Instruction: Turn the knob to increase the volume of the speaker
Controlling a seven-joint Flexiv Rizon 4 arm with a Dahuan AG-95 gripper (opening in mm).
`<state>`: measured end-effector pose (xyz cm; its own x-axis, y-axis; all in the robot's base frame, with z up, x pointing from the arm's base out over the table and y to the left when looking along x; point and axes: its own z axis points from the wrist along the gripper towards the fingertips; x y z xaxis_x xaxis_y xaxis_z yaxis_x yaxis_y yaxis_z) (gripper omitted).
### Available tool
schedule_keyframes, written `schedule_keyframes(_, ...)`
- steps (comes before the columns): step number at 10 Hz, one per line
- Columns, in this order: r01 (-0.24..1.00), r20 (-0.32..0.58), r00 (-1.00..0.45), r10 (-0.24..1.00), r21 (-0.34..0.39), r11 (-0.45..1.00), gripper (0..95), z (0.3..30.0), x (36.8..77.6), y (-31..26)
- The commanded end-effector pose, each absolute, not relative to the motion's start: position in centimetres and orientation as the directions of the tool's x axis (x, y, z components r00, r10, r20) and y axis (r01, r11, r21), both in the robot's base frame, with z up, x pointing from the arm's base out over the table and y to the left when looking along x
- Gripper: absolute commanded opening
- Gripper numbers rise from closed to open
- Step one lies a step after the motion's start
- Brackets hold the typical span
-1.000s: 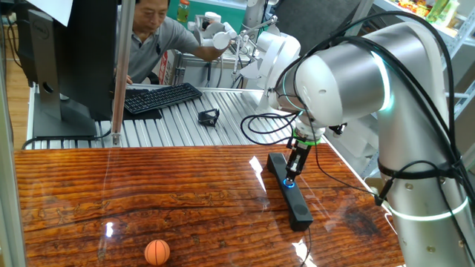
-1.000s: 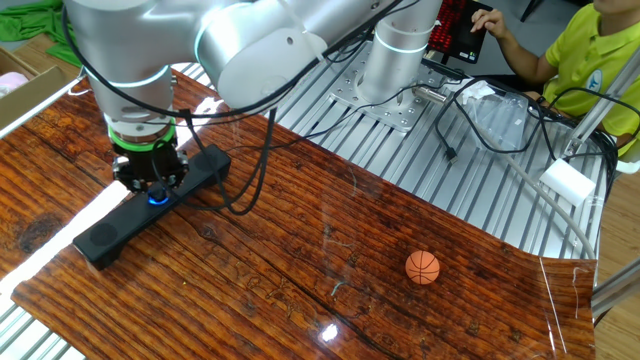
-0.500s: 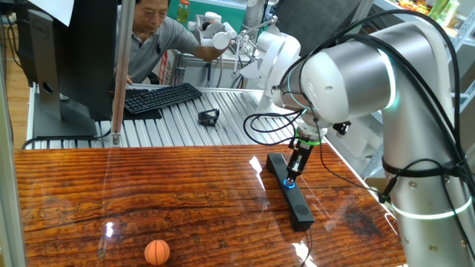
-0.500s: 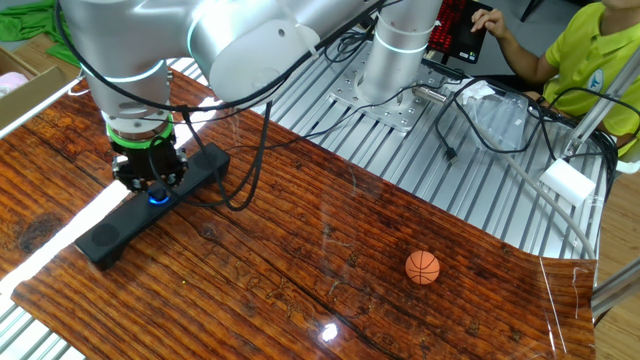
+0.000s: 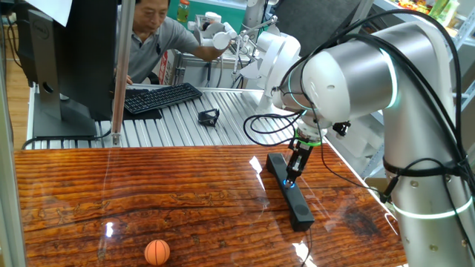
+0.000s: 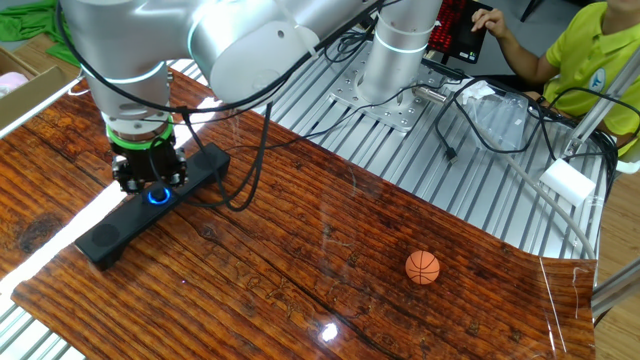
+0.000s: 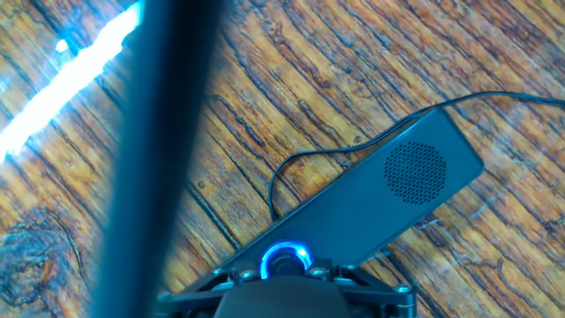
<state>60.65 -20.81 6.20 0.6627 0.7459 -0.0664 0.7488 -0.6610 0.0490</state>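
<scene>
Speaker [image 6: 150,205] lies slantwise near the counter [image 6: 300,250] corner, its knob [image 6: 157,195] glowing blue at mid-length. The hand [image 6: 150,180] hangs straight over the knob, fingers just above it; whether they grip it I cannot tell. Any volume gain is unreadable, so the turning looks unfinished.

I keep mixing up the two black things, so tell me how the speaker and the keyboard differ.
The speaker is a slim plain bar; the keyboard is wider, flat and covered in keys. The speaker lies on the wooden tabletop with a blue glowing knob under the hand; the keyboard sits further back on the ribbed metal surface and shows no light. Both are black and long.
</scene>
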Motion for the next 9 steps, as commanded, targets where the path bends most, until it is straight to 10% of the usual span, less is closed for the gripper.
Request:
schedule_keyframes(1,0.795,-0.047,0.606,0.794,0.029,-0.605,57.0,6.3,60.7,-20.8)
schedule_keyframes(9,0.991,0.046,0.135,0.990,-0.010,-0.135,57.0,7.7,60.7,-18.3)
